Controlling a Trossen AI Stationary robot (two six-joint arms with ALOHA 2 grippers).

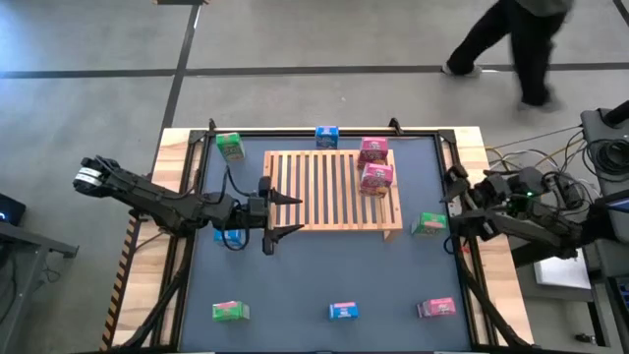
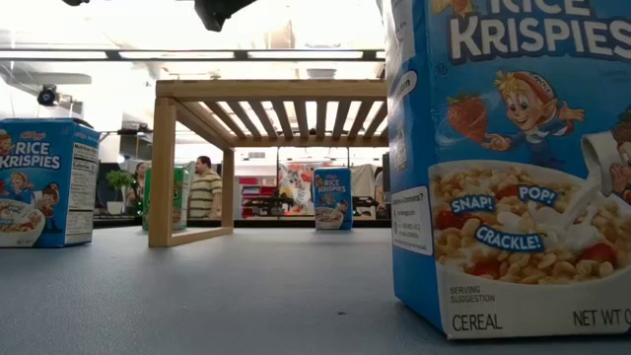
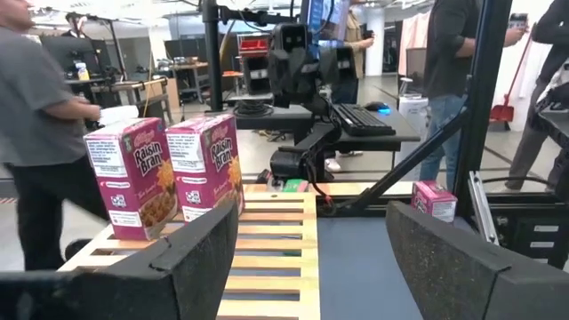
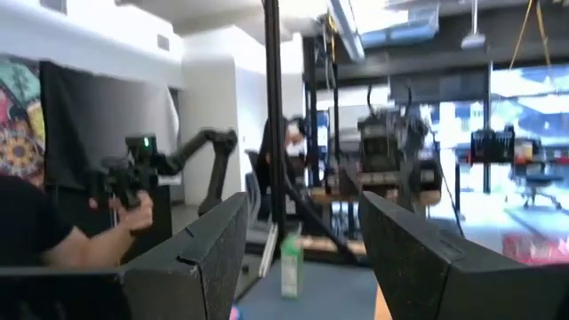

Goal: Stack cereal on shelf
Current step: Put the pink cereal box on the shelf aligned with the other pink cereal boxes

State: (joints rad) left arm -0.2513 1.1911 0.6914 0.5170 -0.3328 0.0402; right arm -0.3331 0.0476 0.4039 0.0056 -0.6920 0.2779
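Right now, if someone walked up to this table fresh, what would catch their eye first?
Probably the slatted wooden rack in the middle of the table, with two pink Raisin Bran boxes standing at its right end. Next, the left gripper, open and empty at the rack's left edge. Blue, green and pink cereal boxes lie scattered around it, and the right gripper is moving at the right edge.

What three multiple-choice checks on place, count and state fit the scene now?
1. Left gripper is where? A at the light wooden slatted rack's left end; B at its right end; C over its middle.
2. Small pink cardboard boxes on the rack? A none; B two; C five.
3. Left gripper's state? A open, empty; B shut on green box; C shut on pink box.
1A: high view shows it there. 2B: both stand near its right end. 3A: fingers apart, nothing between.
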